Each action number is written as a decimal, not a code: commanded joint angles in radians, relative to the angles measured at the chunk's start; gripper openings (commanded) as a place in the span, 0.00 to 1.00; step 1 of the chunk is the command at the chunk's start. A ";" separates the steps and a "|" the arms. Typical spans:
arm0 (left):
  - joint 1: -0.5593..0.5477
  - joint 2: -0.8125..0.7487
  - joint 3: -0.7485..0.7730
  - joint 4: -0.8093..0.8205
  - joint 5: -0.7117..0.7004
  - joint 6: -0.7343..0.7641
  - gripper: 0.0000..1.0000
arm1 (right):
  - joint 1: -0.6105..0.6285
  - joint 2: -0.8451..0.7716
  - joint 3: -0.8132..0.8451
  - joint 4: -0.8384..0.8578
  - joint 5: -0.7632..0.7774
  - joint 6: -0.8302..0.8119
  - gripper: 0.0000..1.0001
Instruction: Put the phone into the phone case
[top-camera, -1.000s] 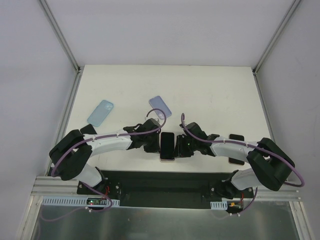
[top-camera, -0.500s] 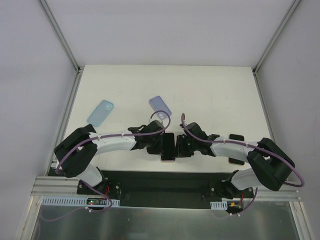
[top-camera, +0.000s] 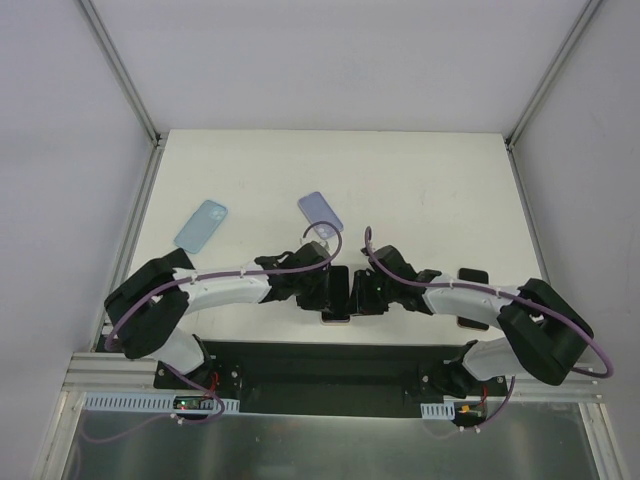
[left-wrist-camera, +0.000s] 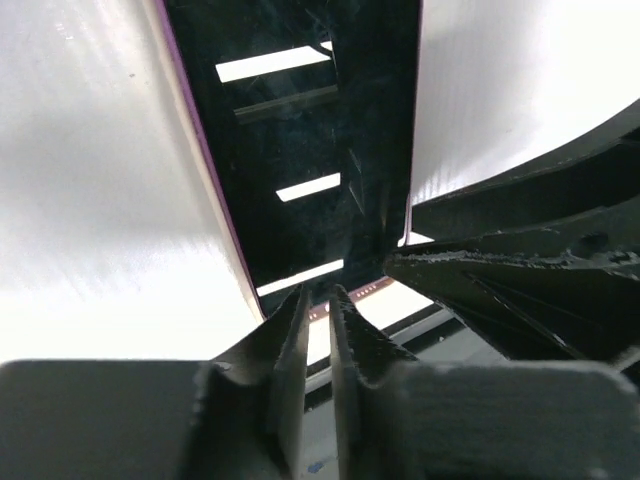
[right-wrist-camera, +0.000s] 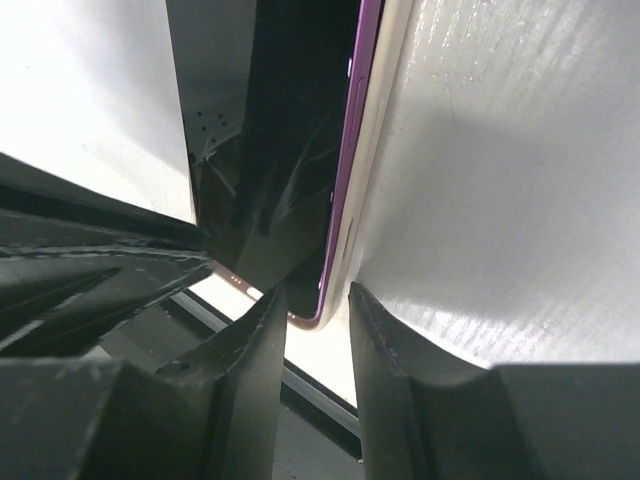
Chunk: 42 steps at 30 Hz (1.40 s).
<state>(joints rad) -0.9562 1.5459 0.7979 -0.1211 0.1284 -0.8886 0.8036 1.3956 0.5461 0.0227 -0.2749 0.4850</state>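
- Counter (top-camera: 420, 190): carries more than one phone (left-wrist-camera: 300, 230) and two light-blue cases (top-camera: 202, 224) (top-camera: 321, 212), both empty.
- Phone: lies flat at the near edge. Purple and cream rims run along its side, so seating is judged under way but unconfirmed.
- Left fingers (left-wrist-camera: 290, 340): pressed almost together at its corner.
- Right fingers (right-wrist-camera: 255, 360): narrowly spread astride its corner; whether they clamp it cannot be told.

Both arms bend inward, left claw (left-wrist-camera: 318, 296) almost closed, right claw (right-wrist-camera: 315, 298) narrowly parted.
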 joint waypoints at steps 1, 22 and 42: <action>0.040 -0.133 0.029 -0.084 -0.073 0.013 0.20 | 0.006 -0.073 0.026 -0.078 0.057 -0.014 0.36; 0.280 0.063 0.158 -0.039 0.099 0.204 0.40 | -0.058 -0.167 0.084 -0.034 0.187 -0.092 0.60; 0.277 0.197 0.034 0.148 0.243 0.113 0.20 | -0.050 -0.009 0.040 0.094 0.121 -0.112 0.62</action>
<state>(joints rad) -0.6651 1.7168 0.8948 -0.0299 0.3416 -0.7364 0.7483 1.3216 0.5655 0.0517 -0.1310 0.3958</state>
